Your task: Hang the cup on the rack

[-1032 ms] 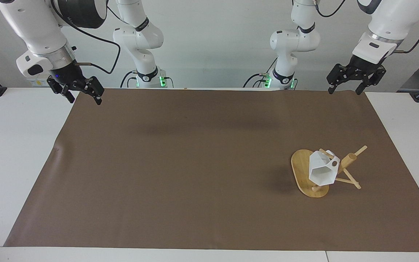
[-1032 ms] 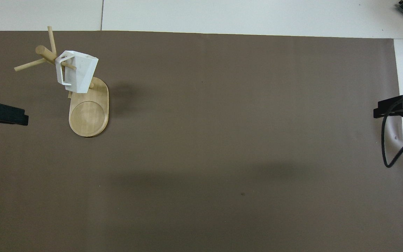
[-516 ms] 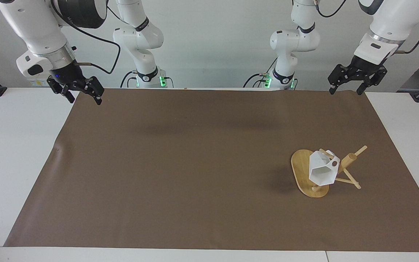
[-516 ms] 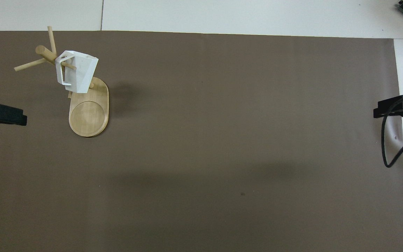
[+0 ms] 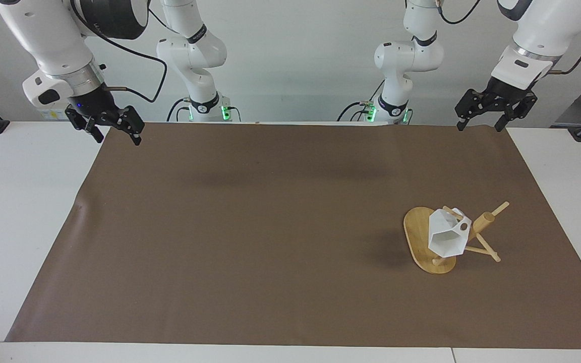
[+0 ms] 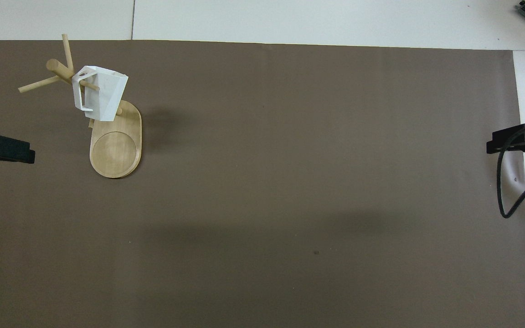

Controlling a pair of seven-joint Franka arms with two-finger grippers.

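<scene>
Our left gripper [image 5: 495,108] is holding still, jaws apart and empty; our right gripper [image 5: 105,123] is waiting open over its corner of the surface [image 5: 250,227]; the cup [image 5: 447,236] is hanging by its handle on the rack [image 5: 482,224], so we are judging the task done; no readable writing is showing.

Cup [image 5: 447,236] on rack [image 5: 419,236] peg
</scene>
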